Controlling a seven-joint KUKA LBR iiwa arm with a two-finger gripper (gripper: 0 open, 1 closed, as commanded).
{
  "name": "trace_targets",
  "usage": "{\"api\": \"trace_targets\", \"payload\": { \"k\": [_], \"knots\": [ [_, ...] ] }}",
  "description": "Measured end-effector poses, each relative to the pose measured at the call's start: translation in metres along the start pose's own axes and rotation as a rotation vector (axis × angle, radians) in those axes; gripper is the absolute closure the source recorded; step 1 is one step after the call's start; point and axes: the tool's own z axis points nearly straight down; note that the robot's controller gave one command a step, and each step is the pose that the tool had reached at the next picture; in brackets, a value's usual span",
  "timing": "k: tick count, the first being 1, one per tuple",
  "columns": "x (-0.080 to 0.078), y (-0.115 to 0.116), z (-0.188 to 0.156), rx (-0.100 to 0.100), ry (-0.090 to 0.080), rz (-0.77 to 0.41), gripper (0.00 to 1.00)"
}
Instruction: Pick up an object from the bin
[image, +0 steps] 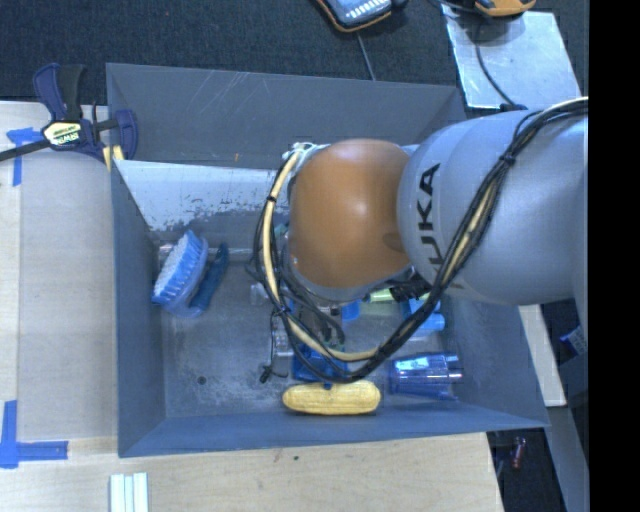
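The grey arm (500, 210) reaches into the bin (300, 95) from the right and covers most of its middle and right. Its orange cover (345, 215) and loops of black and yellow cable (270, 230) hide much of what lies below. At the left, well apart from the arm, a blue brush (182, 268) with white bristles lies tilted near the wall. A clear blue cup (425, 377) lies on its side at the front right. Just beside it, along the front wall, lies a yellow cob (332, 398). A green scrap (385, 296) peeks out under the cover. The gripper (283, 352) hangs low at the front centre, and the cables mask it, so I cannot tell whether it is released or clenched. Under it lies a flat blue piece (315, 366), perhaps plastic, touching or just beside the cob's top edge and mostly hidden. The bin's floor is scuffed grey metal, and pale specks dot the rear slope.
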Motion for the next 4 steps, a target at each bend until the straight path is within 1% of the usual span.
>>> {"api": "trace_targets", "payload": {
  "k": [1,2,3,4],
  "knots": [
    [-0.002,0.0,-0.004,-0.002,-0.008,0.004,0.0],
    [-0.049,-0.074,0.121,-0.001,-0.01,-0.197,0.0],
    [-0.014,-0.093,0.077,-0.002,-0.012,-0.351,0.0],
    [0.009,-0.17,0.093,0.004,-0.014,-0.658,0.0]
  ]
}}
